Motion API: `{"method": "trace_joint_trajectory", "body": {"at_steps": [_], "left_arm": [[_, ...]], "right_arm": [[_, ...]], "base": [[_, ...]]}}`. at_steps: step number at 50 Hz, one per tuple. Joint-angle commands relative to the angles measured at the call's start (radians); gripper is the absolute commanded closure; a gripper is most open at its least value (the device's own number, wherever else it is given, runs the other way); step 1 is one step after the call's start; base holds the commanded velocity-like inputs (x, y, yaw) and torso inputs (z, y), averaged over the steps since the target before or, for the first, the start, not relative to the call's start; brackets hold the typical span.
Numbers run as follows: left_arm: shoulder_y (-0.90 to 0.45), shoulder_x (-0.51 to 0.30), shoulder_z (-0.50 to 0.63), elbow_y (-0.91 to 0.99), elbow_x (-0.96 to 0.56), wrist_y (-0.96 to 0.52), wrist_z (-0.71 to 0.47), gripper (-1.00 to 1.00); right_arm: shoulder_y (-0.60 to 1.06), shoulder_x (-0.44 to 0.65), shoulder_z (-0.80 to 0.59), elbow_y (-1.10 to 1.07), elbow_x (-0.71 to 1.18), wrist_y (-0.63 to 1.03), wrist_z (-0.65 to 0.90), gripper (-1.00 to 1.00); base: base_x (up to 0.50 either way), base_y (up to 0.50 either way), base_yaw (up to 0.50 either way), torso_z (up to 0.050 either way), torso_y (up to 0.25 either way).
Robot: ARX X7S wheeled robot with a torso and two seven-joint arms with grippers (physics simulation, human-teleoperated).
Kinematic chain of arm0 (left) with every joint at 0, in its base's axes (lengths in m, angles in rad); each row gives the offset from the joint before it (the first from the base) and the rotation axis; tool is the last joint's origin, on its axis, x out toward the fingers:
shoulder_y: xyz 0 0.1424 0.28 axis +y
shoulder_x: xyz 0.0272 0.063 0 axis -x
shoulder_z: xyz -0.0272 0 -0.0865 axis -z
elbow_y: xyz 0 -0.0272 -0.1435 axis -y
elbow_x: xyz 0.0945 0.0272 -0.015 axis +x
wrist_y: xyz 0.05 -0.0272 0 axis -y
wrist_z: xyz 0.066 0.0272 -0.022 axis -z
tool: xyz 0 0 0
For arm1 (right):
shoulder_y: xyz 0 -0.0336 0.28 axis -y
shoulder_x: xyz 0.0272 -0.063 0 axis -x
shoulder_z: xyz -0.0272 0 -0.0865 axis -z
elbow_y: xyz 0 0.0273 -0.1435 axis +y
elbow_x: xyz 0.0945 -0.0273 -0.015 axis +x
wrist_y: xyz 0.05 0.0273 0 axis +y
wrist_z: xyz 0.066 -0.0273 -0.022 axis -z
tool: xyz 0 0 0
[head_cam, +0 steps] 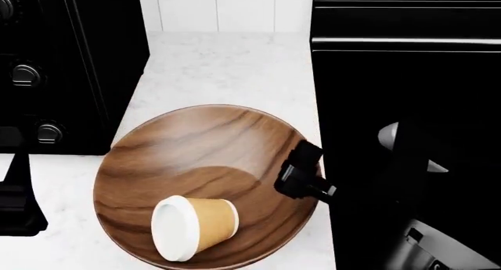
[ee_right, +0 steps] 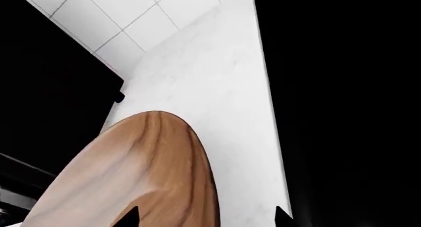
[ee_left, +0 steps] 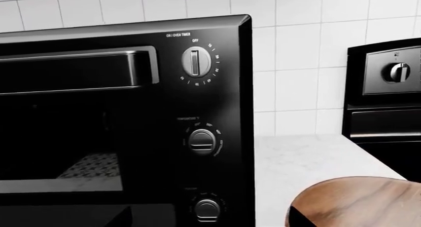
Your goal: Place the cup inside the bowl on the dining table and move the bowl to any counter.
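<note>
Facing one black toaster oven (ee_left: 125,123), the left wrist view catches one bowl (ee_left: 358,202) edge on the marble tabletop (ee_left: 309,158). Head view: one cup (head_cam: 194,226) lies tipped inside that bowl — right gripper (head_cam: 301,173) jaws open around the bowl's rim. Right wrist view agrees on those jaws (left jaws unseen).

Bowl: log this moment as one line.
bowl on counter | cup on its side inside | right end effector at rim

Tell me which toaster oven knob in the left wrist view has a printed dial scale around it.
The top knob, labelled as the timer, is ringed by scale marks; the two knobs below it lack that full ring.
</note>
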Motion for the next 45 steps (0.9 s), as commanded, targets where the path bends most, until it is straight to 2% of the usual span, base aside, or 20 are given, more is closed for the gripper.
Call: {"method": "trace_joint_trajectory", "body": {"at_steps": [1, 11, 18, 26, 27, 30, 34, 39, 44, 45], "left_arm": [[-0.015, 0.017, 0.015, -0.019, -0.001, 0.013, 0.003, -1.0], [0.016, -0.017, -0.035, 0.005, -0.043, 0.012, 0.01, -1.0], [-0.026, -0.02, -0.029, 0.007, -0.071, -0.029, -0.016, -1.0], [-0.089, -0.035, -0.128, 0.025, -0.278, -0.158, -0.153, -1.0], [-0.119, -0.03, -0.122, 0.013, -0.327, -0.208, -0.211, -1.0], [-0.146, -0.025, -0.118, 0.023, -0.347, -0.214, -0.223, -1.0], [-0.195, -0.039, -0.14, 0.032, -0.452, -0.256, -0.287, -1.0], [-0.288, -0.079, -0.155, 0.029, -0.597, -0.3, -0.368, -1.0], [-0.361, -0.078, -0.142, -0.006, -0.628, -0.303, -0.383, -1.0], [-0.377, -0.095, -0.152, -0.008, -0.677, -0.308, -0.403, -1.0]], "right_arm": [[0.031, 0.048, -0.019, -0.121, -0.069, -0.001, 0.033, -1.0], [0.045, 0.146, -0.067, -0.331, -0.199, -0.004, 0.028, -1.0], [0.027, 0.229, -0.049, -0.473, -0.26, -0.028, 0.042, -1.0], [0.064, 0.303, -0.024, -0.56, -0.224, 0.02, 0.089, -1.0], [0.066, 0.306, -0.016, -0.573, -0.212, 0.02, 0.098, -1.0], [0.069, 0.31, -0.012, -0.595, -0.206, 0.022, 0.107, -1.0], [0.085, 0.34, -0.017, -0.619, -0.277, 0.008, 0.095, -1.0], [0.098, 0.362, 0.022, -0.652, -0.221, 0.009, 0.107, -1.0], [0.142, 0.381, 0.031, -0.678, -0.189, 0.033, 0.128, -1.0], [0.151, 0.382, 0.038, -0.68, -0.176, 0.035, 0.136, -1.0]], "base": [[0.0, 0.0, 0.0, 0.0, 0.0], [0.0, 0.0, 0.0, 0.0, 0.0], [0.0, 0.0, 0.0, 0.0, 0.0], [0.0, 0.0, 0.0, 0.0, 0.0], [0.0, 0.0, 0.0, 0.0, 0.0], [0.0, 0.0, 0.0, 0.0, 0.0], [0.0, 0.0, 0.0, 0.0, 0.0], [0.0, 0.0, 0.0, 0.0, 0.0], [0.0, 0.0, 0.0, 0.0, 0.0], [0.0, 0.0, 0.0, 0.0, 0.0]]}}
